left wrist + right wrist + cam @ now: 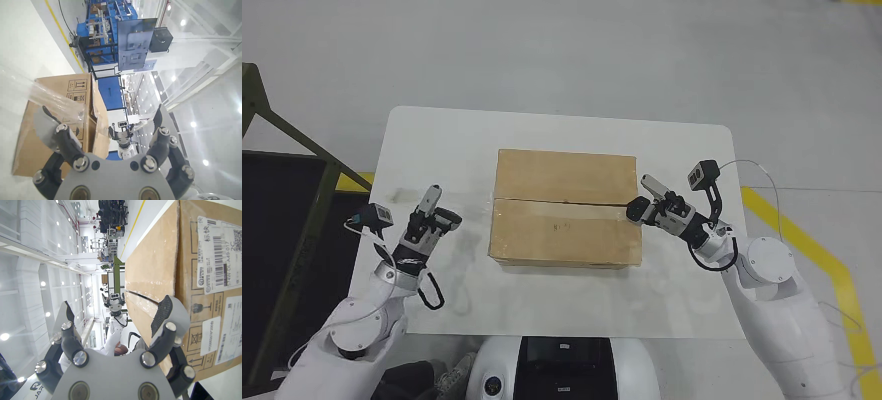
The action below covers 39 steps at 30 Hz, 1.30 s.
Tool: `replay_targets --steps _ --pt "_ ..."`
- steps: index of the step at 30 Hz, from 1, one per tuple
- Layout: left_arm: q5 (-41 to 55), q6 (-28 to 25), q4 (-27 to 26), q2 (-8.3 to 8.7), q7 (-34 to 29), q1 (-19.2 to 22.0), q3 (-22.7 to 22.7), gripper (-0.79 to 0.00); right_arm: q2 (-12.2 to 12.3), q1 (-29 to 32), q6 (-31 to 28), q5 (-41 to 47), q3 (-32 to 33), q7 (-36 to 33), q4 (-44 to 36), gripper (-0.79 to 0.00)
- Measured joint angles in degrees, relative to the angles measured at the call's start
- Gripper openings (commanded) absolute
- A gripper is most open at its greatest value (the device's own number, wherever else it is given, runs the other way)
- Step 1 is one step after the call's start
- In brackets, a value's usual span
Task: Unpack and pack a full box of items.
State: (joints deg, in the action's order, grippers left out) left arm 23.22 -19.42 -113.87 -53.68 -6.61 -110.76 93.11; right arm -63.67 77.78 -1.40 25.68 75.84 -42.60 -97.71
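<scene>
A closed cardboard box [562, 205] sits in the middle of the white table [442, 140], its top flaps meeting at a taped seam [562, 203]. My right gripper [645, 203] is open at the box's right end, level with the seam; in its wrist view [116, 306] one finger [162, 313] lies against the top edge of the box [151, 262]. My left gripper [432, 215] is open, a short way off the box's left end. A strip of clear tape [56, 100] crosses one finger [47, 117] in front of the box [28, 142]; whether it sticks there I cannot tell.
A green metal frame [282, 130] and a black surface [272, 250] stand off the table's left side. A yellow floor line [802, 240] runs past the right side. Bare table surrounds the box on every side.
</scene>
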Motion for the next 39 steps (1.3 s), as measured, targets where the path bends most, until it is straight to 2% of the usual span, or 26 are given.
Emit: replay_targets --steps 10,16,23,30,35,36,37,39 --pt "-2.7 -1.4 3.6 -1.39 3.1 -2.4 -4.4 0.0 0.0 0.0 0.0 0.0 0.0 0.0 0.0 0.0" --pt "-4.4 -3.8 6.4 -2.37 6.1 -1.7 -7.3 0.0 0.0 0.0 0.0 0.0 0.0 0.0 0.0 0.0" --pt "-3.4 -6.1 10.2 -3.63 9.1 3.3 -10.3 0.0 0.0 0.0 0.0 0.0 0.0 0.0 0.0 0.0" --pt "-2.0 -4.4 14.2 -4.76 8.9 9.2 -13.1 0.0 0.0 0.0 0.0 0.0 0.0 0.0 0.0 0.0" --pt "-1.5 -4.6 15.3 -5.41 9.5 11.1 -13.8 0.0 0.0 0.0 0.0 0.0 0.0 0.0 0.0 0.0" --pt "-1.5 -4.7 15.6 -5.56 9.7 11.5 -13.9 -0.009 0.0 0.0 0.0 0.0 0.0 0.0 0.0 0.0" --pt "-1.7 -4.8 15.8 -5.67 9.8 11.8 -14.0 -0.052 0.0 0.0 0.0 0.0 0.0 0.0 0.0 0.0" --pt "-1.8 -4.9 16.4 -5.94 10.4 12.3 -14.2 -0.172 0.0 0.0 0.0 0.0 0.0 0.0 0.0 0.0"
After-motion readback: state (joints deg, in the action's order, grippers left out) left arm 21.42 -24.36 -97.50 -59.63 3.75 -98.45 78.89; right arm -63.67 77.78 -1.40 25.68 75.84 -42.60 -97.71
